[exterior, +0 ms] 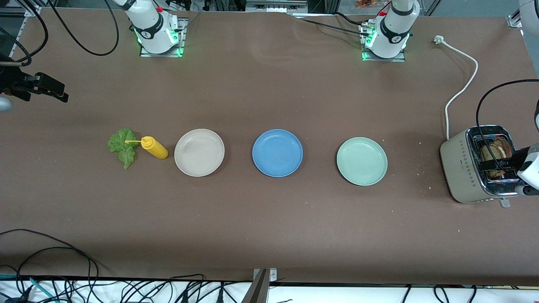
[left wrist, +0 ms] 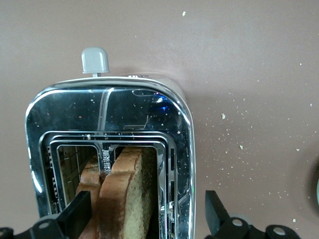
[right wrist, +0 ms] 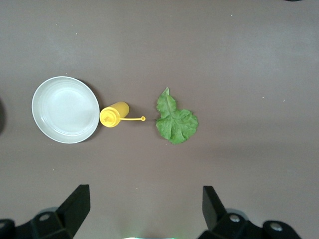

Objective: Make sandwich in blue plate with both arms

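Blue plate (exterior: 277, 152) sits mid-table, bare, between beige plate (exterior: 199, 152) and green plate (exterior: 361, 160), all three in a row, apart from each other. Lettuce (exterior: 122, 146) lies flat toward the right arm's end of the table, just beside the yellow bottle (exterior: 154, 147), whose thin nozzle points over the leaf. Bottle is close to the beige plate, not touching. Two bread slices (left wrist: 122, 196) stand upright in the toaster (exterior: 463, 164) at the left arm's end; crumbs scattered near it. Left gripper (left wrist: 147, 211) hovers over the toaster slots, fingers spread wide, straddling the bread, not pinching it. Right gripper (right wrist: 144, 206) hangs over bare table near the lettuce, fingers spread, holding nothing.
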Tool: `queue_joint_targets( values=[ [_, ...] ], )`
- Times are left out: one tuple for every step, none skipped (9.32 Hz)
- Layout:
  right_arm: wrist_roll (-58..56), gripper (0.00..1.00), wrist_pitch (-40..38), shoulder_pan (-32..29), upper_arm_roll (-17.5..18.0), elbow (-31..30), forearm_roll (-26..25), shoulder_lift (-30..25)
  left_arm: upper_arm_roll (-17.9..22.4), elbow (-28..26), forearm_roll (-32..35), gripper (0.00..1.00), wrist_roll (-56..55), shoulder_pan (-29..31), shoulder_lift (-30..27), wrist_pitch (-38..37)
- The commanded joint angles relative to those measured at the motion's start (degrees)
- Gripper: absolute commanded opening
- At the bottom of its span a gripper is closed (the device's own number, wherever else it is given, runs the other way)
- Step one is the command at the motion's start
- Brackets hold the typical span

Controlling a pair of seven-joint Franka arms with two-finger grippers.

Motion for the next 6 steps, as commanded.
queue_joint_targets(
  values=[
    [0.43,1.00,-0.93,-0.28,0.32,0.48,0.59,-0.36,0.03,0.13,0.60,1.00,0.79,-0.45,-0.41,0.18],
    [0.61,1.00,-1.02,-0.28,0.32,0.48,0.59,-0.36,-0.05,0.13,0.51,1.00,0.53,-0.45,-0.41,0.18],
    [0.61,1.00,-1.02,-0.28,0.32,0.48,0.59,-0.36,-0.05,0.22,0.43,1.00,0.44,-0.54,-0.41,0.26],
    [0.61,1.00,-0.93,-0.28,0.32,0.48,0.59,-0.36,-0.14,0.13,0.43,1.00,0.35,-0.88,-0.41,0.35],
    [0.61,1.00,-1.02,-0.28,0.32,0.48,0.59,-0.36,-0.14,-0.13,0.43,1.00,0.26,-1.06,-0.33,0.27],
    [0.61,1.00,-1.02,-0.28,0.32,0.48,0.51,-0.36,-0.05,-0.48,0.60,1.00,0.35,-0.98,0.20,0.18]
  ],
)
